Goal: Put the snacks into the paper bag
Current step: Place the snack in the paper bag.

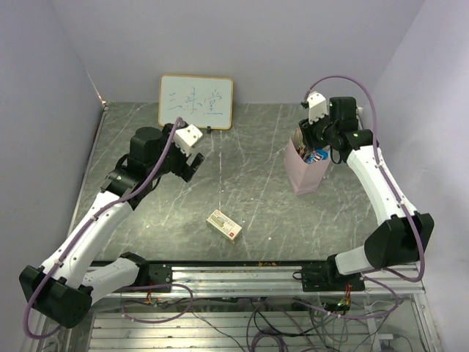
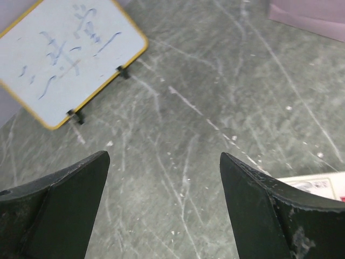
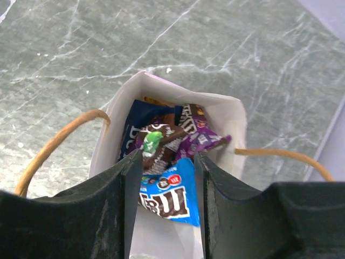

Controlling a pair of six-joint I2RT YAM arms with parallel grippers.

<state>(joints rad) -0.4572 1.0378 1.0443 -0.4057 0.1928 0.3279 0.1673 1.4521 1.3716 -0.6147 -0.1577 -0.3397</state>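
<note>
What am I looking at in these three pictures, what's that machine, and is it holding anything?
Two robot arms are bolted to a grey table. One picture looks down from above; the other two come from wrist cameras, so the dark wedges are gripper fingers. A whiteboard stands at the back; one cream-and-red snack packet lies mid-table. The left gripper hangs open, holding nothing. The right gripper is over the pink paper bag, jaws apart, seemingly gripping nothing; inside lie a blue M&M's packet and a purple wrapper.

One paper bag (image 1: 304,180), one whiteboard (image 1: 196,101), one loose packet (image 1: 224,225), several snacks (image 3: 168,197) showing
</note>
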